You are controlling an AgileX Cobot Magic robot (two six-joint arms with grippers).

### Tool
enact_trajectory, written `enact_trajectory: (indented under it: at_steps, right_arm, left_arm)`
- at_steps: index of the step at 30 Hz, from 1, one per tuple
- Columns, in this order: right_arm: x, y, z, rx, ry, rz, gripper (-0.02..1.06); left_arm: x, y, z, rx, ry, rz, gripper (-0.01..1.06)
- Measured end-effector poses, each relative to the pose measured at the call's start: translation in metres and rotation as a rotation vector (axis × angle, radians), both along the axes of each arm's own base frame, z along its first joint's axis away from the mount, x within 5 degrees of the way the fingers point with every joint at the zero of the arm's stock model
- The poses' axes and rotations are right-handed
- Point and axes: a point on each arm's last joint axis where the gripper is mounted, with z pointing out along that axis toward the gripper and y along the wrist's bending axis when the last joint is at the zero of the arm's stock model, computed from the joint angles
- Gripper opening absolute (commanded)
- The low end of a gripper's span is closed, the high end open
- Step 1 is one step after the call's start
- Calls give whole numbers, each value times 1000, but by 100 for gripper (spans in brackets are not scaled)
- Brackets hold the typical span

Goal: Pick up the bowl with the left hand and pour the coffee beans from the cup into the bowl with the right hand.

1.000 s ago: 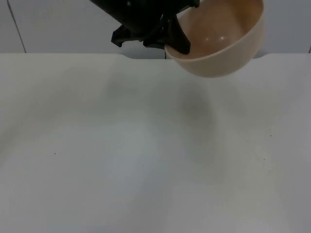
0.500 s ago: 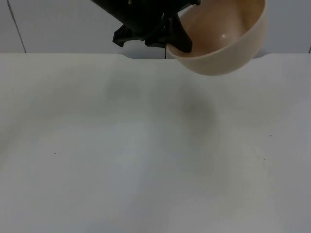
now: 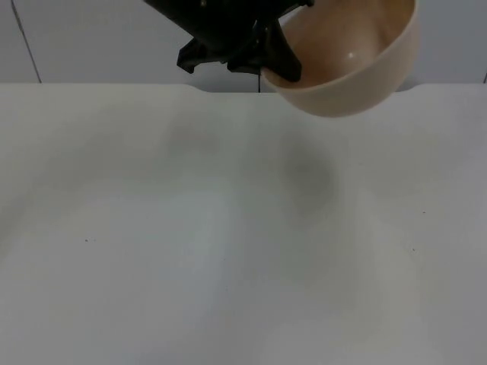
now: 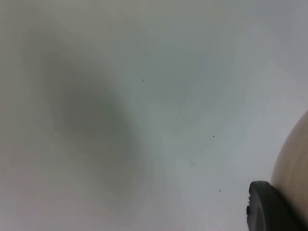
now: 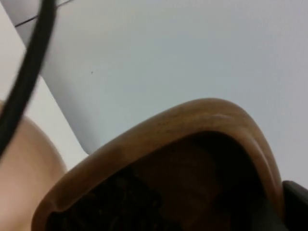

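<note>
1. Left gripper (image 3: pixel 278 65) raised high above the far side of the white table (image 3: pixel 228 251), fingers clamped on the near rim of a cream bowl (image 3: pixel 346 72); in the left wrist view, one black fingertip (image 4: pixel 269 207) pressed against the bowl's pale outer wall (image 4: pixel 294 163).
2. Bowl held clear of the table and tipped slightly, open side facing up and toward the right arm; probably held this way to offer a wide mouth for the pour.
3. Faint shadow (image 3: pixel 304 175) on the table beneath the bowl, confirming nothing touches the surface.
4. Brown wooden cup (image 5: pixel 192 144) close before the right wrist camera, dark coffee beans (image 5: pixel 110 207) lying inside it.
5. Right gripper apparently carrying the cup; cannot tell how its claw stands.
6. Cream curve of the bowl (image 5: pixel 24 173) just beside the cup, apparently so that beans fall straight in.
7. Pour judged not yet done: bowl interior looks bare.
</note>
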Motion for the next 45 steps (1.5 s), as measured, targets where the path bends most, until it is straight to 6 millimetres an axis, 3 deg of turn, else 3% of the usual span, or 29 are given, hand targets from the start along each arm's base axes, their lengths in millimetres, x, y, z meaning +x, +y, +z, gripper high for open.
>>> enact_trajectory:
  at_steps: [21, 32, 45]
  right_arm:
    - [2, 19, -11, -80, -67, 66, 0]
    - [-14, 38, -12, -148, -97, 116, 0]
    - [-18, 42, -11, -169, -108, 112, 0]
  left_arm:
    - [-1, 0, 0, -3, 8, -9, 0]
    - [-4, -1, 0, -5, 29, -32, 0]
    - [-3, 0, -3, 3, 21, -55, 0]
